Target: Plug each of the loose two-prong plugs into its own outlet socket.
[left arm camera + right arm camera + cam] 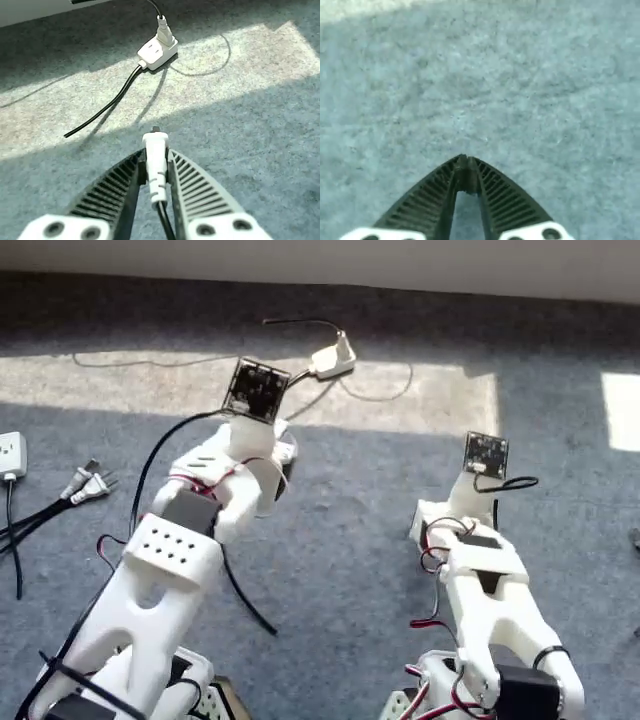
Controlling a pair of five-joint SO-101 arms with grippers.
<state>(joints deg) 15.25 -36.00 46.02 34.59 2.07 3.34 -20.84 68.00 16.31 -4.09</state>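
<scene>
My left gripper (pixel 155 152) is shut on a white two-prong plug (pixel 155 167), whose prongs point ahead over the grey carpet. Some way in front lies a white outlet block (pixel 157 51) with another white plug (pixel 164 27) seated in it and a black cable running off. In the high view that outlet block (pixel 333 360) sits at the back, beyond the left arm. Two loose plugs (pixel 90 483) on black cords lie at the far left beside a second white outlet (pixel 10 455). My right gripper (pixel 466 172) is shut with nothing in it, low over bare carpet.
A thin shadow (pixel 380 390) loops on the sunlit carpet near the back outlet. A black cord (pixel 245 600) trails across the floor from the left arm. Open carpet (pixel 360 500) lies between the two arms.
</scene>
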